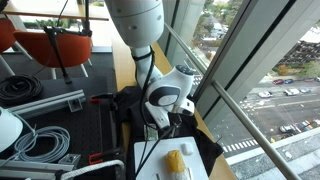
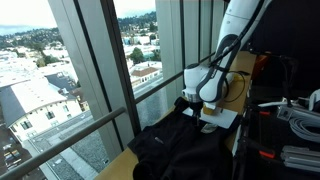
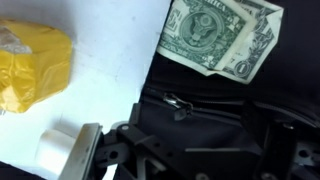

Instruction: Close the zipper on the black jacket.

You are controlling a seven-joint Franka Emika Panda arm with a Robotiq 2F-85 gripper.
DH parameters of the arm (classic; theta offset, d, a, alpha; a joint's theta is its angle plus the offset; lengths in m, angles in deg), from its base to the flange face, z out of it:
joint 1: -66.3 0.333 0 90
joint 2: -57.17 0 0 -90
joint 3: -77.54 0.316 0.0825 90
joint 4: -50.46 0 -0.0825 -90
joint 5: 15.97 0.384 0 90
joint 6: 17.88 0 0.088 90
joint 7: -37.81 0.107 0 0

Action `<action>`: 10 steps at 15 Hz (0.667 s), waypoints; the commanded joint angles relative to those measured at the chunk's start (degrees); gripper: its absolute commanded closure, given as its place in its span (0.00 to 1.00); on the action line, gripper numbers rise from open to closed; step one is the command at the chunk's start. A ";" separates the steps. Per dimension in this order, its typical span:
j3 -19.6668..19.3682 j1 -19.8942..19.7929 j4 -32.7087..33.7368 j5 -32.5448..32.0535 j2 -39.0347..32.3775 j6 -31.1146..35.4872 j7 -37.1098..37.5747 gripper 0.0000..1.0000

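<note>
The black jacket [image 1: 128,106] [image 2: 180,150] lies rumpled on the table by the window, partly under a white board [image 1: 150,160]. My gripper [image 1: 167,118] [image 2: 205,112] hangs low over the jacket at the board's edge. In the wrist view the jacket [image 3: 215,115] fills the right and lower part. A small metal zipper pull [image 3: 178,103] sits on its zipper line just ahead of my gripper [image 3: 190,150]. The jaws stand wide open with nothing between them, one on each side of the fabric below the pull.
A folded dollar bill lies on the jacket beyond the zipper pull. A yellow object [image 3: 30,65] [image 1: 175,161] rests on the white board [image 3: 100,60]. Coiled cables [image 1: 40,145] and orange chairs [image 1: 50,45] stand further off. Tall window panes [image 2: 100,70] run along the table.
</note>
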 commanded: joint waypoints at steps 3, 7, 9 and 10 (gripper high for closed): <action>0.46 -1.20 -1.05 -0.96 1.21 1.55 0.58 0.00; 0.62 -1.41 -0.63 -0.81 0.64 2.05 0.51 0.04; 0.65 -1.59 -0.44 -0.77 0.42 2.13 0.42 0.29; 0.69 -1.72 -0.33 -0.72 0.32 2.12 0.37 0.29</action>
